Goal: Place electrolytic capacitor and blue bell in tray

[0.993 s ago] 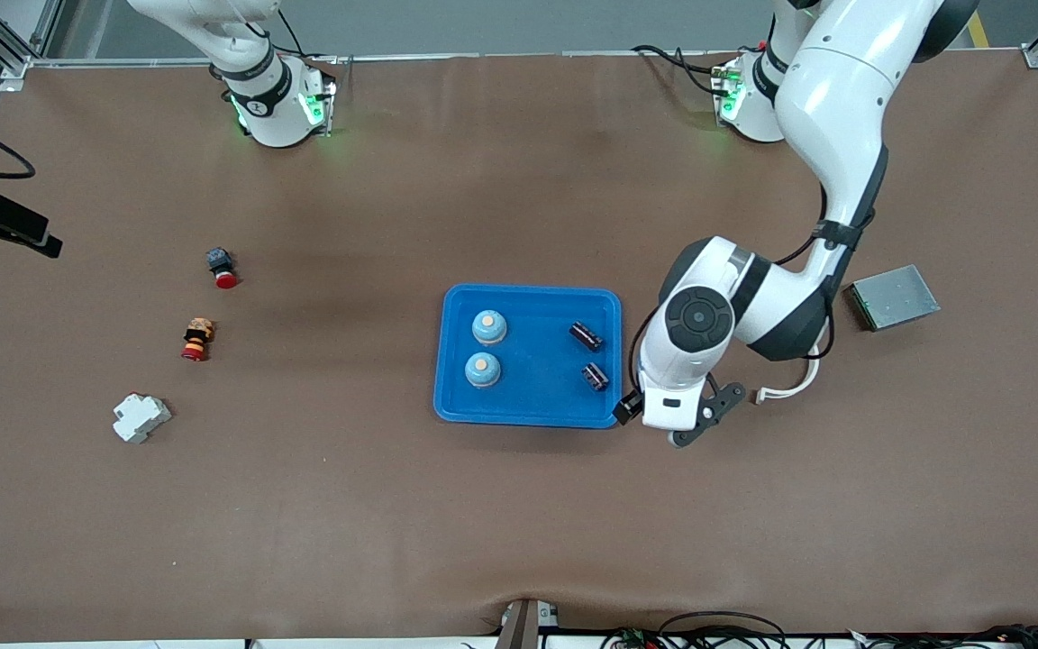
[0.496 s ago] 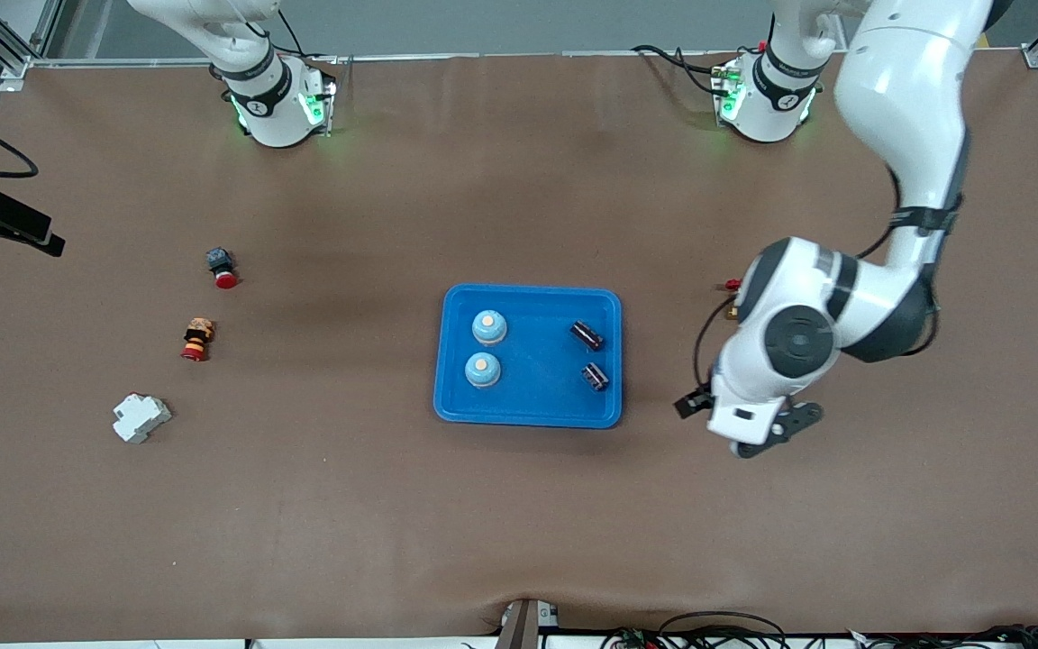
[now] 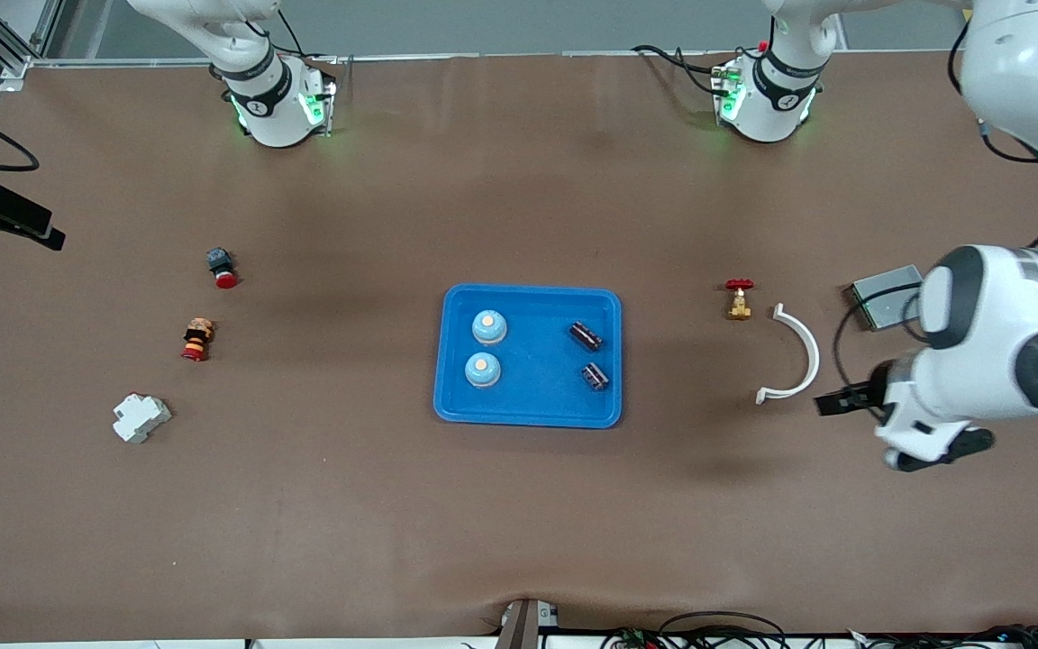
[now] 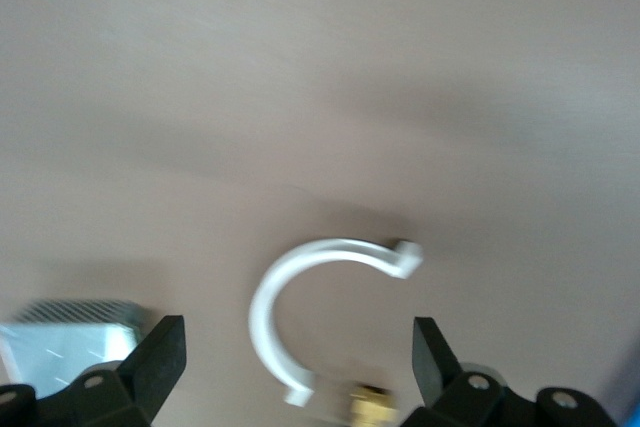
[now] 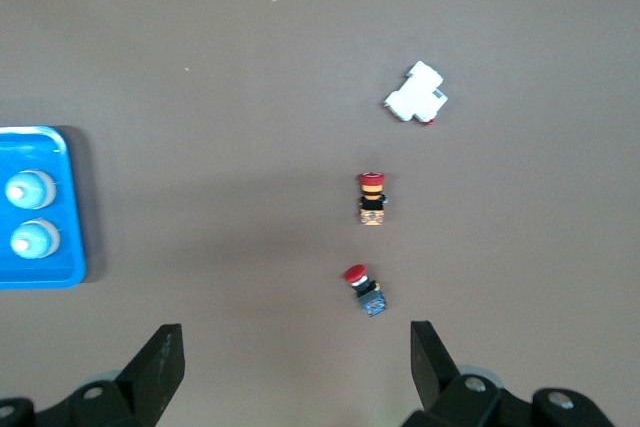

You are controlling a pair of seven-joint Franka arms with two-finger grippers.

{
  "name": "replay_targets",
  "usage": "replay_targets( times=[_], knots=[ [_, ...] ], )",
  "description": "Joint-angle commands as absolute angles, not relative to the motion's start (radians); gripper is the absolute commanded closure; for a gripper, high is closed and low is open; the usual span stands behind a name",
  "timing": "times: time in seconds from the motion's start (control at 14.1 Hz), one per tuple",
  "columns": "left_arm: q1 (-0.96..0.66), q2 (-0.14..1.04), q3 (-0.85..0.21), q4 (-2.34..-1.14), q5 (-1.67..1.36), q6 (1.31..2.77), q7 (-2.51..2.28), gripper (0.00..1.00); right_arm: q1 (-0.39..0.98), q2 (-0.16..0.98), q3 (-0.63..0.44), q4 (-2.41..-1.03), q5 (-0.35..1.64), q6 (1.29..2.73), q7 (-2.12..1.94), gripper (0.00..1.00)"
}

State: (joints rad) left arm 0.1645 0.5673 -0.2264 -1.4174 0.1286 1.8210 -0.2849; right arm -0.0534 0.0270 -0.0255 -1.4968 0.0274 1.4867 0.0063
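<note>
Brown matting covers the table; on it, mid-table, sits the shallow bright-blue plastic tray (image 3: pixel 528 356). It holds two blue dome bells (image 3: pixel 489 326) and two dark cylindrical electrolytic capacitors (image 3: pixel 586 335), so the task looks complete. Risk: a low sweep by the left arm could knock the white curved plastic clip (image 3: pixel 796 353). Left gripper (image 4: pixel 297 355) hangs over that clip, jaws apart, empty. Right gripper (image 5: pixel 296 362) waits high over bare matting, jaws apart.

Open right hand (image 5: pixel 296 362) (empty) above the table (image 5: pixel 250 67).
</note>
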Motion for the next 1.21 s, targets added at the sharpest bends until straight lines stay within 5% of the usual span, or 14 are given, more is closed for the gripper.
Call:
replay_targets(
  times=[0.0, 1.13],
  knots=[
    [0.276, 0.526, -0.236, -1.44, 0.12, 1.812, -0.074, 0.0, -0.026, -0.009, -0.021, -1.534, -0.023, 1.511, 0.009, 0.0],
    [0.328, 0.216, -0.337, -1.419, 0.106, 1.686, 0.051, 0.0, -0.025, -0.014, -0.021, -1.535, -0.014, 1.531, 0.023, 0.0]
  ],
)
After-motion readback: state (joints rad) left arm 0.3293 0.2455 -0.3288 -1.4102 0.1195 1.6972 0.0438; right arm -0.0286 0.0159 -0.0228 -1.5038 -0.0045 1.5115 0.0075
